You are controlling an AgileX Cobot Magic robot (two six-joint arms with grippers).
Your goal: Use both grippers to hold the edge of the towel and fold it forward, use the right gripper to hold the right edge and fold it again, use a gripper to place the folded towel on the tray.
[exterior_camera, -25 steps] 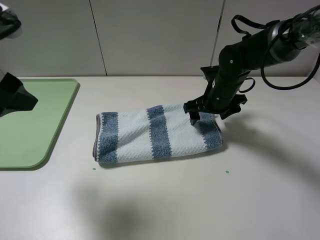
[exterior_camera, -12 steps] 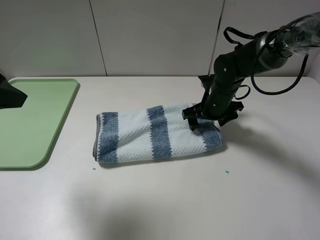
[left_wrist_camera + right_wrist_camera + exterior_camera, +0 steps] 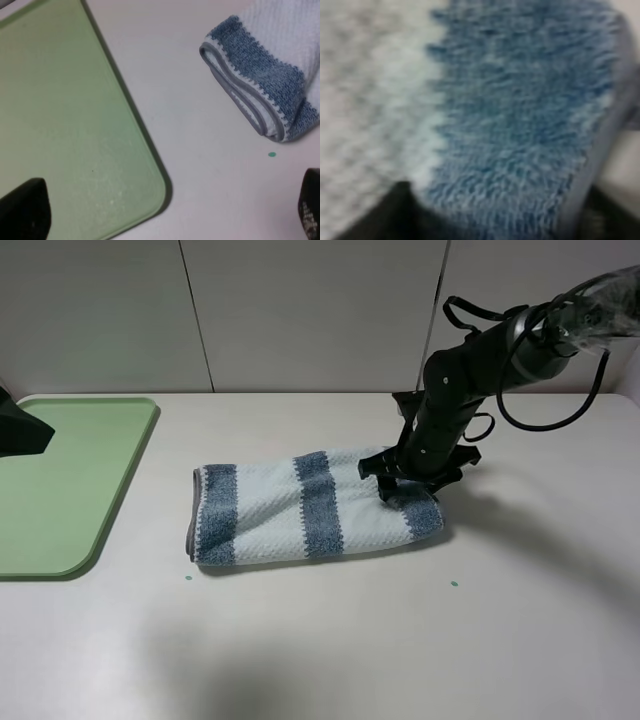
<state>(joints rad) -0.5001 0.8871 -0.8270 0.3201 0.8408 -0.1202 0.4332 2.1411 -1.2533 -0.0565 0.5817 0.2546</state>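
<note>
Right hand (image 3: pixel 405 483): stood low on the right end of the towel (image 3: pixel 300 510), tips touching the last blue stripe. Was spread open, one black finger (image 3: pixel 375 222) on each side, with fuzzy blue cloth between them; had not squeezed it.

Left hand (image 3: pixel 165 215): hung above a rounded corner of the green tray (image 3: pixel 60 490), well apart from the other hand. Was open too and held nothing.

Towel: lay folded in a long strip in the middle of the white tabletop (image 3: pixel 400 640), flat, with three blue stripes across pale cloth. Sat beside the tray, not touching it, with bare tabletop between. Showed a folded grey edge at its left end.

Two tiny green dots (image 3: pixel 453 583): sat on the tabletop just in front of the towel.
</note>
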